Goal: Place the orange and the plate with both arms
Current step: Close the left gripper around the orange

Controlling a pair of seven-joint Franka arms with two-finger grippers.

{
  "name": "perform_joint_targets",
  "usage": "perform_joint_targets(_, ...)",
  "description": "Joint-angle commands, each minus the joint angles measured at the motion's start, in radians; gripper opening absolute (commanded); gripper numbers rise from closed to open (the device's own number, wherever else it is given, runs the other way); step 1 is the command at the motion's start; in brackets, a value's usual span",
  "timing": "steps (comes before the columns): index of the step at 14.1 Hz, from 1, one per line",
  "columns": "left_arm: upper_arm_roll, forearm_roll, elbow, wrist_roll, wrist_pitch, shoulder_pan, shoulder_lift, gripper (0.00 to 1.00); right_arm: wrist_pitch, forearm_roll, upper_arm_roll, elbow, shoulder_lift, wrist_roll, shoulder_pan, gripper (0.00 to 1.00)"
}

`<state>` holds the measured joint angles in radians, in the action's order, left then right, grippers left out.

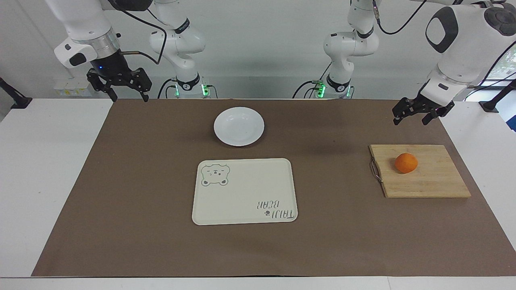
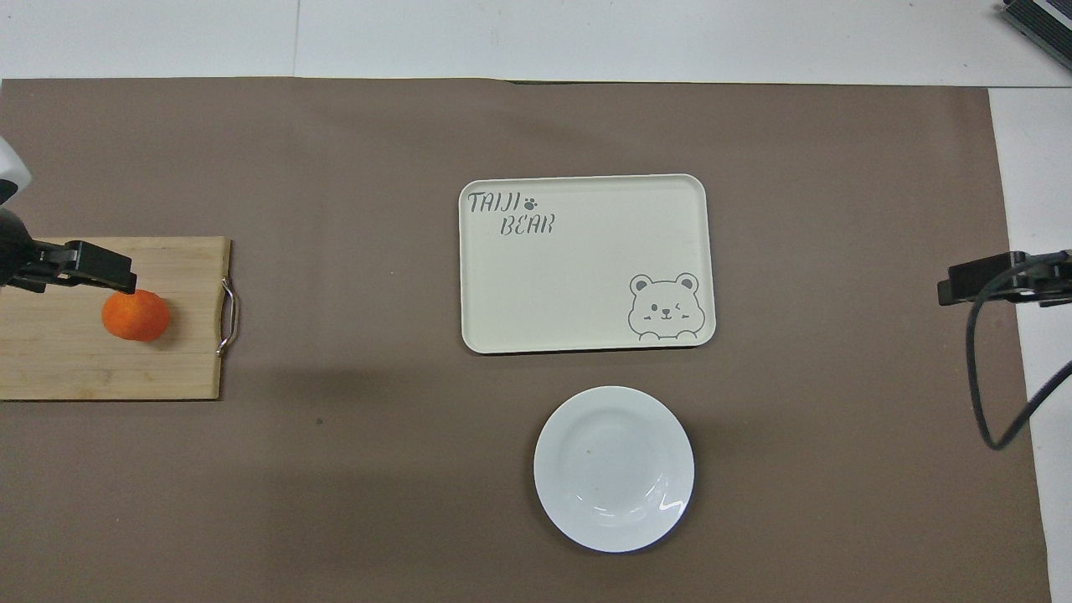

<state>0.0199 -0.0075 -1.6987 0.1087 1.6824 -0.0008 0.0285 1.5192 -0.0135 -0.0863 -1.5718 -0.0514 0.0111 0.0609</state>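
The orange [image 1: 406, 162] lies on a wooden cutting board [image 1: 427, 181] at the left arm's end of the table; it also shows in the overhead view [image 2: 135, 315]. My left gripper [image 1: 411, 117] hangs in the air by the board, open and empty, well clear of the orange; in the overhead view the left gripper [image 2: 88, 266] overlaps the board beside the orange. The white plate [image 1: 239, 126] sits empty on the brown mat, near the robots, and also shows in the overhead view [image 2: 614, 468]. My right gripper [image 1: 129, 96] waits open and empty in the air at the right arm's end.
A cream tray with a bear drawing [image 1: 244, 191] lies mid-table, farther from the robots than the plate; it shows in the overhead view too [image 2: 586, 268]. The board has a metal handle [image 1: 375, 171] on its tray-facing edge. A brown mat [image 1: 342, 233] covers the table.
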Motion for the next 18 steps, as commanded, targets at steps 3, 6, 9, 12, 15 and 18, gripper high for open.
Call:
perform_joint_targets(3, -0.003, 0.000, -0.143, 0.115, 0.120, 0.054, -0.050, 1.00, -0.016, 0.004, 0.003, 0.021, 0.012, -0.016, -0.009, 1.00)
perform_joint_targets(6, -0.003, -0.002, -0.202, 0.178, 0.203, 0.090, -0.041, 1.00, -0.016, 0.004, 0.003, 0.021, 0.012, -0.016, -0.009, 1.00)
perform_joint_targets(9, -0.003, 0.000, -0.268, 0.206, 0.290, 0.094, -0.033, 1.00, -0.016, 0.004, 0.003, 0.021, 0.012, -0.016, -0.009, 1.00)
perform_joint_targets(12, -0.003, -0.002, -0.292, 0.218, 0.338, 0.113, -0.001, 1.00, -0.016, 0.004, 0.003, 0.021, 0.012, -0.016, -0.009, 1.00)
perform_joint_targets(15, -0.003, -0.002, -0.302, 0.293, 0.404, 0.145, 0.054, 1.00, -0.016, 0.004, 0.003, 0.021, 0.012, -0.016, -0.009, 1.00)
perform_joint_targets(18, -0.003, -0.002, -0.326, 0.282, 0.447, 0.172, 0.088, 1.00, -0.016, 0.004, 0.003, 0.021, 0.012, -0.016, -0.009, 1.00)
